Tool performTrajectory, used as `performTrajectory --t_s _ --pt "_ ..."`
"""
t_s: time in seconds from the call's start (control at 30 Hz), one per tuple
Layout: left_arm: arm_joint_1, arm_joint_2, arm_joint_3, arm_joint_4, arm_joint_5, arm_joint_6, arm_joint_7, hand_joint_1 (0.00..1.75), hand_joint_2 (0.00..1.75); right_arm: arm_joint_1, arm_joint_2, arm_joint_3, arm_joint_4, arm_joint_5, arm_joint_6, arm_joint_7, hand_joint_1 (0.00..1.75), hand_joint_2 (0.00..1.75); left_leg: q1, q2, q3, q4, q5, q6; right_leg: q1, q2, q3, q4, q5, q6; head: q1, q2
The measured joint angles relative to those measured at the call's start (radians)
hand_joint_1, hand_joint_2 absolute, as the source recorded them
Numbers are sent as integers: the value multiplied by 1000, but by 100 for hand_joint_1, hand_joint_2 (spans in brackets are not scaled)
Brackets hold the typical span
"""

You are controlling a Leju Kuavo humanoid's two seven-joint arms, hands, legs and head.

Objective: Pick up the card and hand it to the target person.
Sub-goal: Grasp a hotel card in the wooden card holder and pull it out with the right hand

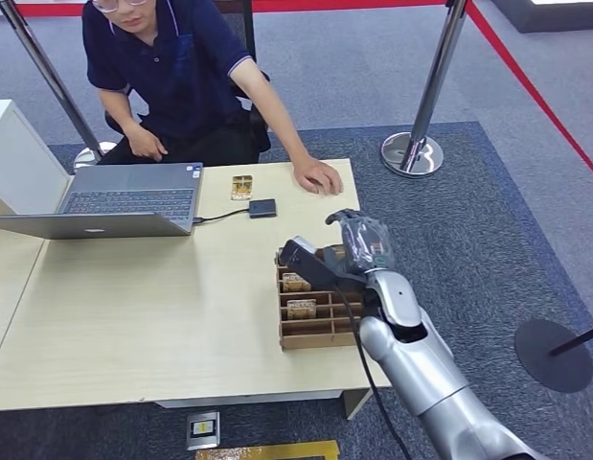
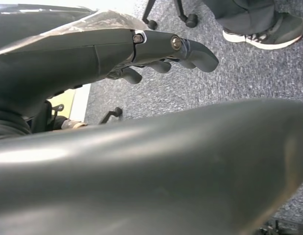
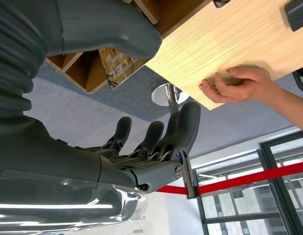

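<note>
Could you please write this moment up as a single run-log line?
right robot hand: open above wooden organizer | card: in organizer, not grasped | left robot hand: empty | person's hand: resting on table

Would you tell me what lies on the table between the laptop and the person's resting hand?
Head view: a gold card and small dark device cabled to the laptop.

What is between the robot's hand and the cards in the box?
Nothing visible. The right hand hangs open over the far end of the wooden box, and the cards stand uncovered in their slots.
</note>
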State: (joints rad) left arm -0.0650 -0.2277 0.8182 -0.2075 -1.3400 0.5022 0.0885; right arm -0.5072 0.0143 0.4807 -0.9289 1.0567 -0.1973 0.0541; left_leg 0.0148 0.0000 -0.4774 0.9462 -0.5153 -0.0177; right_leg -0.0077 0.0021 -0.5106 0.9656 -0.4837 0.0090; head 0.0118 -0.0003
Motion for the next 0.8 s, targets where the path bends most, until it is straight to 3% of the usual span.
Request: performTrajectory --t_s 0.8 --pt "0 0 10 1 3 -1 -5 0 0 -1 -2 0 50 19 8 9 77 175 0 0 0 0 0 0 0 0 0 0 0 0 0 0"
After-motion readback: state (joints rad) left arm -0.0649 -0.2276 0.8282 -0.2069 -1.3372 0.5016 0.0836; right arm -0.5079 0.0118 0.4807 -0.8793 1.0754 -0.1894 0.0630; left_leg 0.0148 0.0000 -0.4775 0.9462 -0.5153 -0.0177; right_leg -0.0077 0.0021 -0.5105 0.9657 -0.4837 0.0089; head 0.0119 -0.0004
